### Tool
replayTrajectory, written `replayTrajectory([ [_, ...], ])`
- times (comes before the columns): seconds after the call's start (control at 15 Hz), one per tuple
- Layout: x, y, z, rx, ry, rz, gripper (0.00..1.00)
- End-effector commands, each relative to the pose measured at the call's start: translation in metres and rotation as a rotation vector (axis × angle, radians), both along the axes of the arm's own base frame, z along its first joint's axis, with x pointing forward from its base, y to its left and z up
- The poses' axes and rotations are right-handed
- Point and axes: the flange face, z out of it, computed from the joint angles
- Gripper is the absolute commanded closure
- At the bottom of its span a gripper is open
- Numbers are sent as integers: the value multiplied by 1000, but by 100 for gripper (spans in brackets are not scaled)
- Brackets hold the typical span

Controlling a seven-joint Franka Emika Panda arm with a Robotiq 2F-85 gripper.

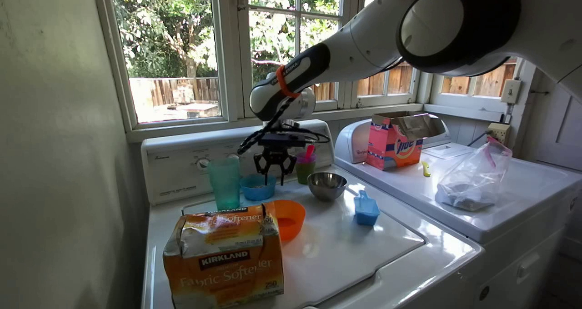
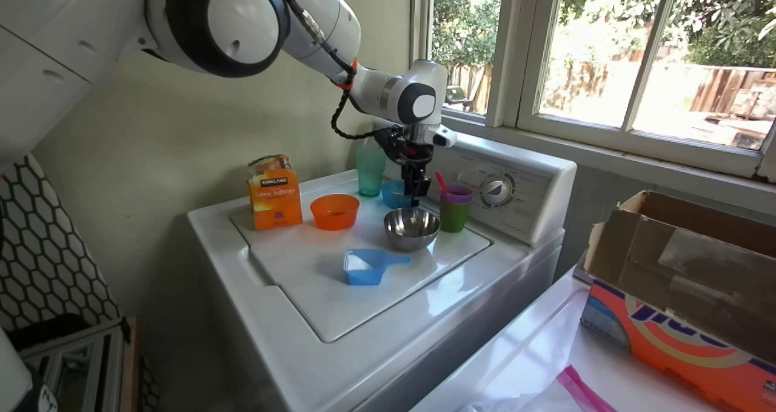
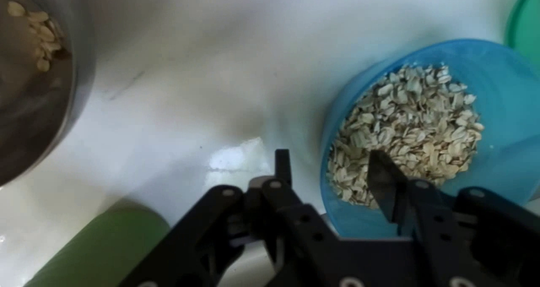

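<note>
My gripper (image 3: pixel 329 152) stands open at the near rim of a blue bowl (image 3: pixel 506 109) partly filled with oats (image 3: pixel 413 131). In the wrist view one finger (image 3: pixel 282 164) is outside the rim and the opposite finger (image 3: pixel 382 179) is over the oats; both look apart from the wall. Whether the tips reach below the rim is hard to judge. A metal bowl (image 3: pixel 82 80) with a few oats lies to the left in that view, with a green cup (image 3: pixel 101 245) below it. Both exterior views show the gripper (image 1: pixel 274 184) close above the blue bowl (image 2: pixel 393 195).
A teal tumbler (image 1: pixel 224 181) stands beside the blue bowl. On the washer lid are an orange bowl (image 2: pixel 335 218), a blue scoop (image 2: pixel 367 272) and a fabric softener box (image 1: pixel 227 272). The neighbouring machine bears an opened Tide box (image 1: pixel 393 147) and a plastic bag (image 1: pixel 473 181).
</note>
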Motion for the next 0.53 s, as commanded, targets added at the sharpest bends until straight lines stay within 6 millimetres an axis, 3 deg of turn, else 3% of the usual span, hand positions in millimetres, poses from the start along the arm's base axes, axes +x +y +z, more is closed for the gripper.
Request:
replayTrajectory([
  [0.0,10,4,-4,18,9,18,79],
  [0.13,11,4,-1,17,8,24,95],
  [0.4,10,5,8,8,18,33,88],
  [0.47,10,5,10,5,25,34,91],
])
